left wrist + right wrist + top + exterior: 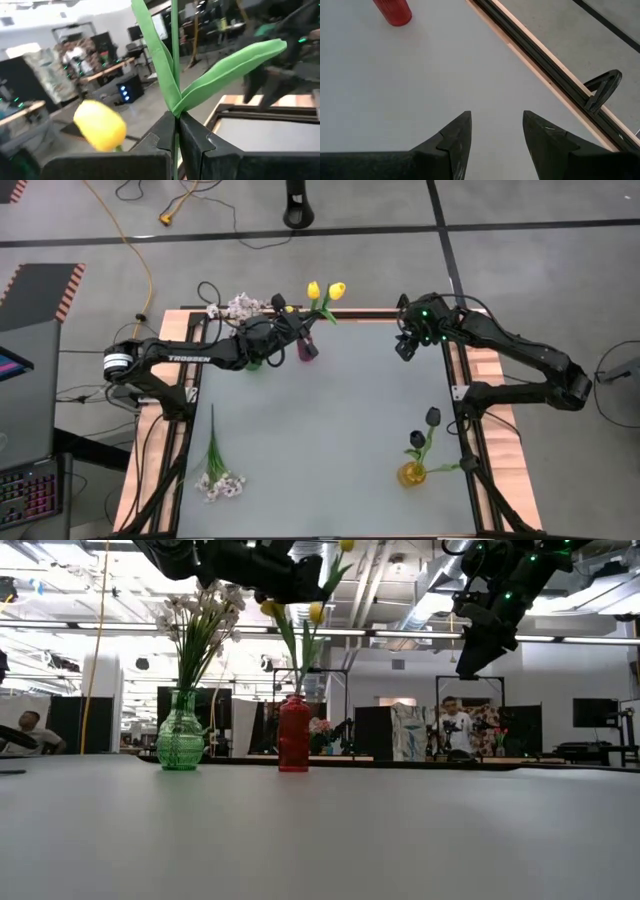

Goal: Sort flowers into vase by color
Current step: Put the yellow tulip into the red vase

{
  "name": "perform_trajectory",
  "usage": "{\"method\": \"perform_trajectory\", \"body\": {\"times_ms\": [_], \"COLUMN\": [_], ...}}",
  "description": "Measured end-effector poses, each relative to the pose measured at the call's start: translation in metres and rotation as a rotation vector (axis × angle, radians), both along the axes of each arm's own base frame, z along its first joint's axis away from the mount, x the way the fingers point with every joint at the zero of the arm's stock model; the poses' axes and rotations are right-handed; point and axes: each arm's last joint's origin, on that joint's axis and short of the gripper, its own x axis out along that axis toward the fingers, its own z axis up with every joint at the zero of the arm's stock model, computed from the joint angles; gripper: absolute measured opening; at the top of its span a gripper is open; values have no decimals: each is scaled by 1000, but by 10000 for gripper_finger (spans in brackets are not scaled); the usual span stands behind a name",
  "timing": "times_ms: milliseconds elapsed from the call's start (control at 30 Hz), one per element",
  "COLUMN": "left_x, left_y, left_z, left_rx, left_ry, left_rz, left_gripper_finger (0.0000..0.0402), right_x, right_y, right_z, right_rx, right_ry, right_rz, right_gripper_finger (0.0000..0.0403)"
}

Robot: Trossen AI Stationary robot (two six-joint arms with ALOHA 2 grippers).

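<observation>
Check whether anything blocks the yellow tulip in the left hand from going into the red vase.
Nothing visible does. The left hand is shut on the yellow tulip stem above the red vase, which already holds another yellow tulip; its mouth is hidden in these views.

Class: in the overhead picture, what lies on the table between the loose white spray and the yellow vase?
Nothing: bare table separates the white spray from the yellow vase, seen in the high view.

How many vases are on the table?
3. A green vase with white blossoms and a red vase with yellow tulips stand side by side at the far edge. A yellow vase with dark tulips stands near the right arm's base.
</observation>
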Motion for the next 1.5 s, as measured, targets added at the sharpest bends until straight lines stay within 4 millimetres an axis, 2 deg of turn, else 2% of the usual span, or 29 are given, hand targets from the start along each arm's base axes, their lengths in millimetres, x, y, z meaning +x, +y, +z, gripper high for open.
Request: {"method": "perform_trajectory", "body": {"times_ms": [200,633,1033,1300,1500], "left_x": [-2,-2,-3,-3,-1], "left_y": [2,2,-1,-12,-23], "left_z": [-4,-11,-9,-1,9], "left_rx": [-66,-130,-152,-146,-83], "left_ry": [1,31,5,9,47], "left_rz": [96,108,135,114,86], "left_gripper_finger": [0,4,69,122,135], "right_x": [0,0,0,0,0], "right_y": [0,0,0,0,0], "right_z": [0,0,0,0,0], "right_rx": [0,0,0,0,0], "right_ry": [0,0,0,1,1], "right_rz": [0,0,0,0,0], "right_gripper_finger": [203,203,203,203,203]}}
